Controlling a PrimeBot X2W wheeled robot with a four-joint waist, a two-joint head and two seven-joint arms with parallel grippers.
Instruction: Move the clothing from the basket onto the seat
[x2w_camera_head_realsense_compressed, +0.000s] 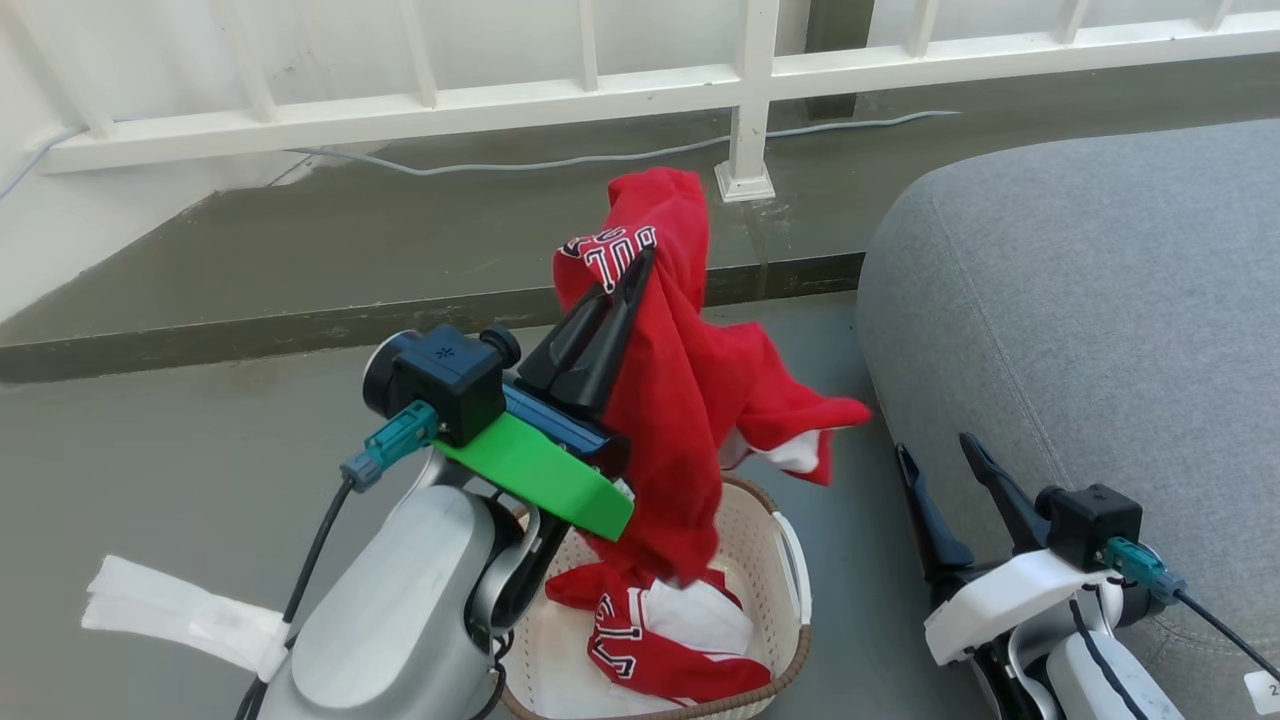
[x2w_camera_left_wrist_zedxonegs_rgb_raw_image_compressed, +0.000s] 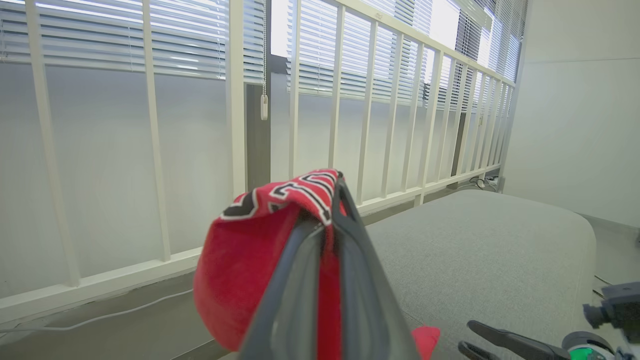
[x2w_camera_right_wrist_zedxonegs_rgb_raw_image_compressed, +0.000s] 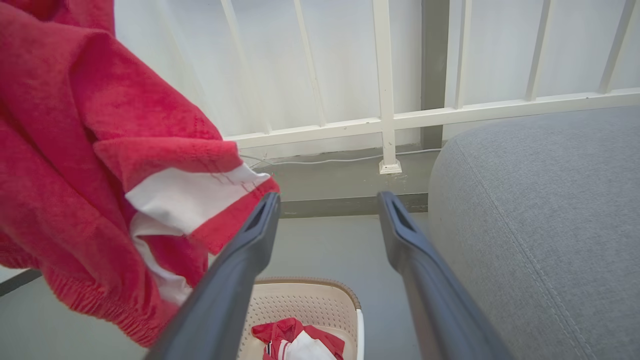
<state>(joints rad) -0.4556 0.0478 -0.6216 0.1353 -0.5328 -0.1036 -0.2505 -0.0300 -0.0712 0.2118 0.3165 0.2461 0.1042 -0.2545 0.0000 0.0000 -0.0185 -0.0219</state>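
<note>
My left gripper (x2w_camera_head_realsense_compressed: 630, 270) is shut on a red jersey (x2w_camera_head_realsense_compressed: 690, 400), held up above the basket (x2w_camera_head_realsense_compressed: 780, 560); the cloth hangs down with its lower end near the basket's inside. In the left wrist view the jersey (x2w_camera_left_wrist_zedxonegs_rgb_raw_image_compressed: 250, 250) is pinched between the shut fingers (x2w_camera_left_wrist_zedxonegs_rgb_raw_image_compressed: 350, 240). A second red jersey (x2w_camera_head_realsense_compressed: 660, 640) lies crumpled in the cream basket (x2w_camera_right_wrist_zedxonegs_rgb_raw_image_compressed: 310, 305). The grey seat (x2w_camera_head_realsense_compressed: 1080, 320) is to the right of the basket. My right gripper (x2w_camera_head_realsense_compressed: 940, 455) stands open and empty beside the seat's front edge; in its wrist view the hanging jersey (x2w_camera_right_wrist_zedxonegs_rgb_raw_image_compressed: 90, 165) is to the left of the fingers.
A white railing (x2w_camera_head_realsense_compressed: 750, 90) runs along the back on a raised grey step, with a pale cable (x2w_camera_head_realsense_compressed: 560, 160) lying on it. A strip of white tape (x2w_camera_head_realsense_compressed: 170, 610) wraps my left arm's cable at the lower left. Bare grey floor lies left of the basket.
</note>
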